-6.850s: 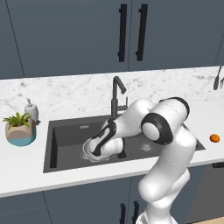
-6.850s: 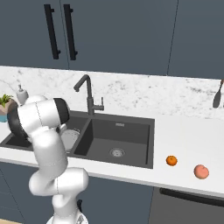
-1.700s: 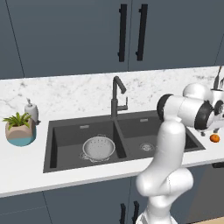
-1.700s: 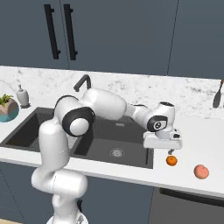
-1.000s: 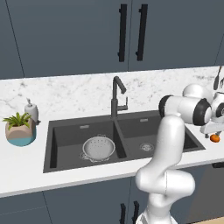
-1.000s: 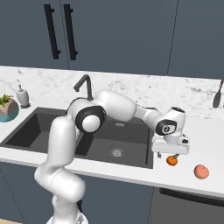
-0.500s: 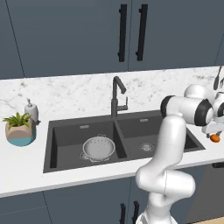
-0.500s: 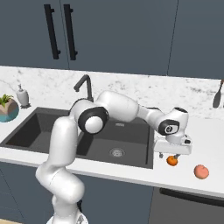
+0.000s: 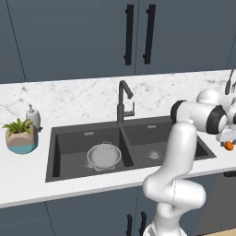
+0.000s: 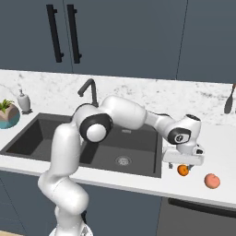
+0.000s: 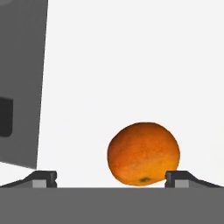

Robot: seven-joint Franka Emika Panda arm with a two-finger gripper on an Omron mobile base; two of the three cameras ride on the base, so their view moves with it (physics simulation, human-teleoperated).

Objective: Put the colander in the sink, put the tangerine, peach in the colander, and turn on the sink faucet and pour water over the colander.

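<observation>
The bright orange tangerine [image 11: 143, 153] lies on the white counter to the right of the sink [image 10: 55, 133]. My gripper [image 11: 113, 179] is down over it and open. The fruit sits between the fingertips [image 11: 181, 177], close to the right one and well apart from the left one. From the base, the gripper [image 10: 183, 162] hovers right above the tangerine [image 10: 183, 170], and the pale peach [image 10: 211, 180] lies just right of it. The silvery colander [image 9: 103, 156] stands in the sink's left basin [image 9: 69, 145]. The dark faucet [image 9: 122, 101] rises behind the divider.
A teal-and-tan plant pot [image 9: 20, 138] and a white soap bottle [image 9: 32, 117] stand left of the sink. A dark utensil [image 10: 229, 103] leans at the back right wall. The counter's front edge runs close to the fruit.
The arm has swung from the colander in the left basin to the right counter. In the last second the hand came down a little over the tangerine.
</observation>
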